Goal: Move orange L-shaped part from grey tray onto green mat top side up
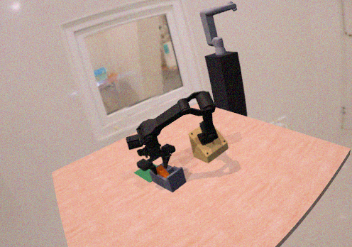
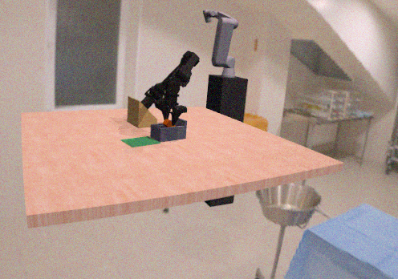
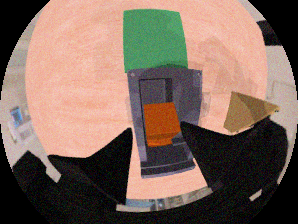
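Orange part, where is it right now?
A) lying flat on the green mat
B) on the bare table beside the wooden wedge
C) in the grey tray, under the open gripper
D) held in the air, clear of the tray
C: the orange part sits inside the grey tray, between the spread fingers of the gripper, while the green mat beside the tray has nothing on it.

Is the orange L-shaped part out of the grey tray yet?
No. The orange L-shaped part sits inside the grey tray; the green mat is bare.
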`<action>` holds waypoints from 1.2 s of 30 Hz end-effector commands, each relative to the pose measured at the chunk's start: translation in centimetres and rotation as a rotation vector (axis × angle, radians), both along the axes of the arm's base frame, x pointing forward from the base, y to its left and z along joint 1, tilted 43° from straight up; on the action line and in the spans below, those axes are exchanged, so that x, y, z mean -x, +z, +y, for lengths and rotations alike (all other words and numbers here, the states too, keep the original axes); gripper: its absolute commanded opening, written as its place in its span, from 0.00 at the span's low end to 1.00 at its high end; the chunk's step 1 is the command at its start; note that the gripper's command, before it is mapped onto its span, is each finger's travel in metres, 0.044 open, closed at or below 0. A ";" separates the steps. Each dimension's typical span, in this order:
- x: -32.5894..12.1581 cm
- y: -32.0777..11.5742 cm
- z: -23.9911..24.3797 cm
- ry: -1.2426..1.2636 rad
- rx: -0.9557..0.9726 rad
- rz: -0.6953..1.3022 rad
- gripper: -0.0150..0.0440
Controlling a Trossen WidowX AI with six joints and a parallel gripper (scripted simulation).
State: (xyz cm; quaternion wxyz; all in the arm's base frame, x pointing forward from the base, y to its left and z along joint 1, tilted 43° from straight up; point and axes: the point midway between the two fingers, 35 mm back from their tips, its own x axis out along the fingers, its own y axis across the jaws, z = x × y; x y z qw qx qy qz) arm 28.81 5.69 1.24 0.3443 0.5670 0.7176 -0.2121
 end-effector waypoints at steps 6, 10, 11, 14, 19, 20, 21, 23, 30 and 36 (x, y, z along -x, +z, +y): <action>0.1 -0.3 0.2 0.001 -0.001 0.002 0.64; 0.1 -0.3 0.2 0.001 -0.001 0.002 0.50; 0.1 -0.3 0.2 0.001 -0.001 0.002 0.48; 0.1 -0.3 0.2 0.001 -0.001 0.002 0.45; 0.1 -0.3 0.2 0.001 -0.001 0.002 0.39; 0.1 -0.3 0.2 0.001 -0.001 0.002 0.35; 0.1 -0.3 0.2 0.001 -0.001 0.002 0.30; 0.1 -0.3 0.2 0.001 -0.001 0.002 0.25; 0.1 -0.1 0.1 0.001 -0.001 0.004 0.25; 0.0 0.5 -0.5 0.000 -0.002 0.008 0.25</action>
